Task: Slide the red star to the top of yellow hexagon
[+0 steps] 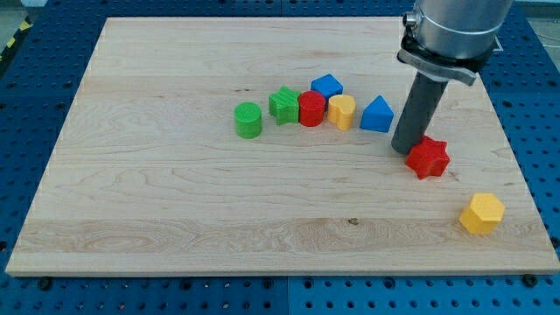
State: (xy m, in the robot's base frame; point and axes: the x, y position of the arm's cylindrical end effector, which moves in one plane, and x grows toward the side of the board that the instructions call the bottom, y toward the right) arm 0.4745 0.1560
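The red star (428, 158) lies on the wooden board (175, 201) at the view's right. The yellow hexagon (482, 213) lies below and to the right of it, near the board's bottom right corner. My tip (404, 150) rests at the star's left edge, touching or almost touching it. The dark rod rises from there to the arm's grey body at the view's top right.
A row of blocks lies in the board's middle: a green cylinder (248, 120), a green star (283, 105), a red cylinder (311, 108), a yellow block (342, 112), a blue block (326, 86) behind them, and a blue triangular block (377, 115) just left of the rod.
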